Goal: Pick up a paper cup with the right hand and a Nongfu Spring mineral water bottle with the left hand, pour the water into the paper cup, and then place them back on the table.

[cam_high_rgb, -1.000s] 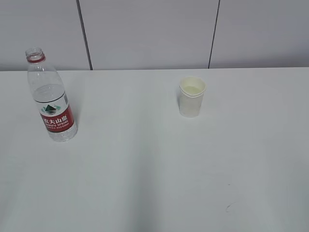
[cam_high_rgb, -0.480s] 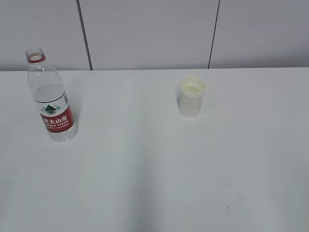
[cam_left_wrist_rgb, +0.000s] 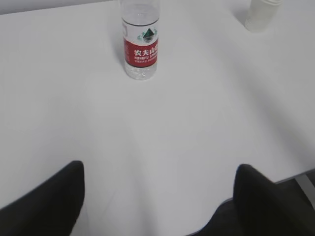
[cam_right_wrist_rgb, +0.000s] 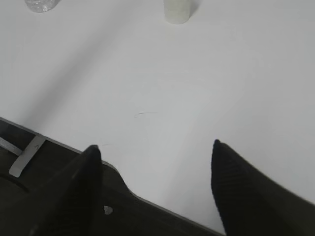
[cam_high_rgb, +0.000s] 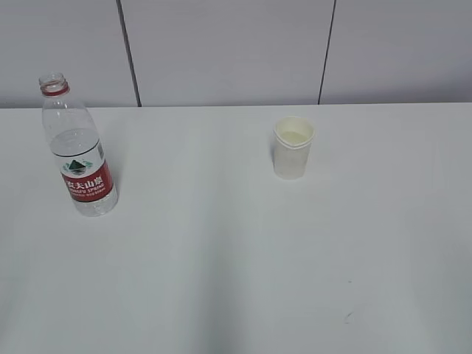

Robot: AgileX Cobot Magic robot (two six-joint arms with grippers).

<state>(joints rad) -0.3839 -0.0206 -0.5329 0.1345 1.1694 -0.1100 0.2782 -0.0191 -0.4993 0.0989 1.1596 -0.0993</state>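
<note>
The Nongfu Spring bottle (cam_high_rgb: 77, 147) stands upright at the far left of the white table (cam_high_rgb: 236, 251), uncapped, partly filled, with a red label. The left wrist view shows it (cam_left_wrist_rgb: 141, 42) far ahead. The paper cup (cam_high_rgb: 293, 147) stands upright right of centre; it shows in the left wrist view (cam_left_wrist_rgb: 261, 14) and the right wrist view (cam_right_wrist_rgb: 178, 11) at the top edge. My left gripper (cam_left_wrist_rgb: 160, 169) is open and empty above the table's near part. My right gripper (cam_right_wrist_rgb: 155, 147) is open and empty over the table's front edge. Neither gripper shows in the exterior view.
A grey panelled wall (cam_high_rgb: 228, 51) runs behind the table. The table's front edge (cam_right_wrist_rgb: 59, 142) and a dark frame below it show in the right wrist view. A small dark mark (cam_high_rgb: 349, 316) lies on the tabletop near the front right.
</note>
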